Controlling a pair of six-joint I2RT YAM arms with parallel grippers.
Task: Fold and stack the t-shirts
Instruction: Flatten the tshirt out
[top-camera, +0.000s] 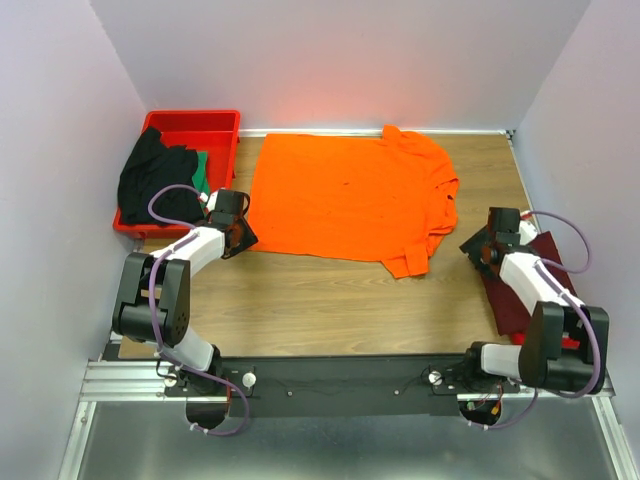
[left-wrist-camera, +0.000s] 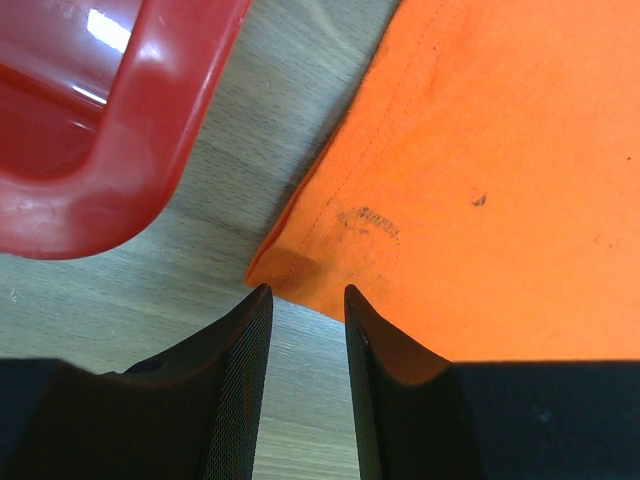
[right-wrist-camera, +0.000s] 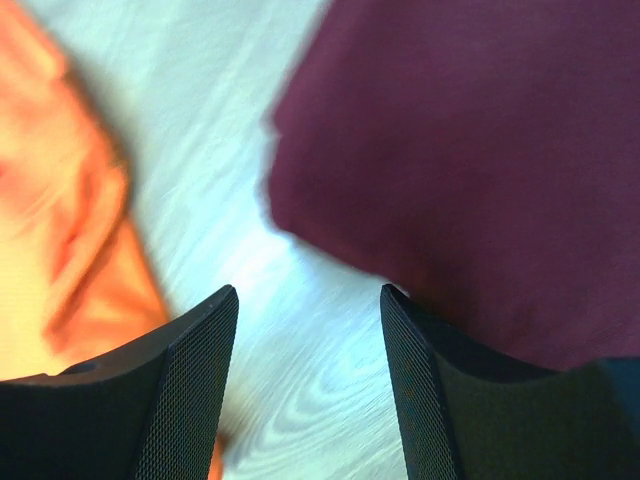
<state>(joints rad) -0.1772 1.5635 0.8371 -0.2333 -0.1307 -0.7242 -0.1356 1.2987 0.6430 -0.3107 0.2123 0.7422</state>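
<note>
Looking at this, I'd say the job is well under way. The orange shirt (top-camera: 345, 195) lies spread flat across the far half of the tabletop (top-camera: 330, 300). It isn't folded at all, apart from its right sleeve, which is rumpled and flopped in on itself.

Left of the orange shirt, the black shirt (top-camera: 150, 180) and green shirt (top-camera: 203, 172) sit in a heap in the tray (top-camera: 190, 118), the black one spilling over the rim. Right of the orange shirt lies the maroon shirt (top-camera: 508, 305), partly hidden under the right arm. It might already be folded down to a narrower shape, but I honestly can't tell from this angle. There's already a stack there, the maroon shirt on top of a red one.

The left end effector (left-wrist-camera: 305, 295) sits at the orange shirt's near left corner. Its jaws are partly apart with nothing between them, and the tips are just short of the hem. The right end effector (right-wrist-camera: 308, 295) hangs just off the orange shirt's right sleeve, between it and the maroon shirt. Its jaws are wide and empty over bare wood, though that wrist view is pretty smeared.

So by my reckoning three shirts are left. The orange shirt needs its first fold, the two in the tray have to come out and get folded, and then it all has to go on the stack.
</note>
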